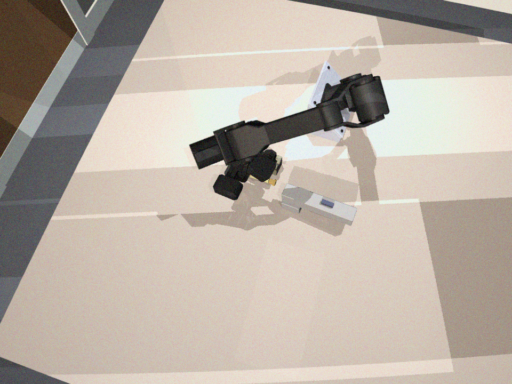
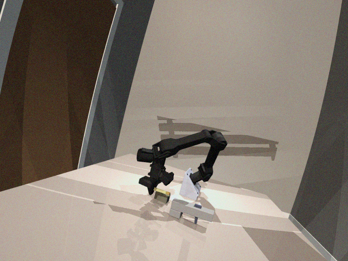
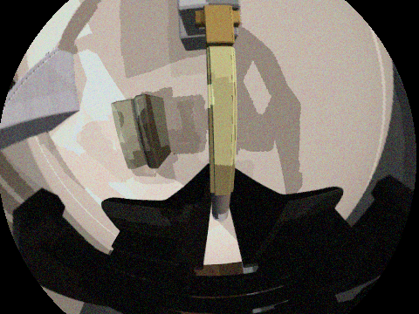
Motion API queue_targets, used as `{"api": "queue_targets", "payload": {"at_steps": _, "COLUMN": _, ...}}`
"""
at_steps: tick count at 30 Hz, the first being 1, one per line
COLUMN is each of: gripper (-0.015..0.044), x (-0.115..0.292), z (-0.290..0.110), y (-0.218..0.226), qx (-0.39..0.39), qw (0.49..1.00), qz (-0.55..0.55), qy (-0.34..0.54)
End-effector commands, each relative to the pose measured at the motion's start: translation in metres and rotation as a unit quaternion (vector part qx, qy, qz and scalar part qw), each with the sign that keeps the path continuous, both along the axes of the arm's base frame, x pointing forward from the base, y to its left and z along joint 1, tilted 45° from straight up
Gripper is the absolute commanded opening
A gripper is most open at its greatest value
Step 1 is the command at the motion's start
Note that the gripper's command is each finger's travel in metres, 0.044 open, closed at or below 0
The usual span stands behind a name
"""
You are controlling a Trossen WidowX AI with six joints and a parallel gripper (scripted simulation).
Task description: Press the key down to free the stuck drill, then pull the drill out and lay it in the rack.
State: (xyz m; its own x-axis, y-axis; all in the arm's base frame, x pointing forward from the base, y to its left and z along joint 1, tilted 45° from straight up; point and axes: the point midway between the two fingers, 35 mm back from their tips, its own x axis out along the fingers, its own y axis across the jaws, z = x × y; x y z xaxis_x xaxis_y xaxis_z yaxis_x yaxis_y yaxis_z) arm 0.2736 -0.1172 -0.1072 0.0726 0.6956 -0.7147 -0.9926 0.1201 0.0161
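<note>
The drill, a thin yellow bar (image 1: 258, 178) (image 2: 161, 191) (image 3: 223, 109) with an orange end with side lugs, is held above the table. My gripper (image 2: 152, 190) (image 3: 217, 167) is shut on its rear end. The orange end points at the long grey block (image 1: 338, 209) (image 2: 191, 209) (image 3: 192, 41); a small gap shows between them in the top view. The dark blue key (image 1: 327, 202) (image 2: 197, 206) sits in the block's top. The olive rack (image 1: 278, 164) (image 2: 161, 197) (image 3: 150, 131), with a groove along it, is beside the drill, partly hidden by the arm in the top view.
The arm's pale base bracket (image 1: 325, 78) (image 2: 189, 186) (image 3: 48, 93) stands behind the rack and block. The arm arches over from it. Dark blue-grey walls border the table, and a brown opening lies beyond at the left. Broad shadows cross the table.
</note>
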Motion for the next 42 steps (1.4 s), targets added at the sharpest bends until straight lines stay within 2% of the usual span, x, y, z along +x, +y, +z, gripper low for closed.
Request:
{"api": "queue_targets", "payload": {"at_steps": 1, "gripper": 0.0000, "x": -0.001, "z": 0.002, "y": -0.003, "qx": -0.002, "qw": 1.000, "qz": 0.002, "qy": 0.000}}
{"api": "queue_targets", "payload": {"at_steps": 42, "gripper": 0.0000, "x": -0.066, "z": -0.001, "y": -0.007, "qx": -0.003, "qw": 1.000, "qz": 0.002, "qy": 0.002}}
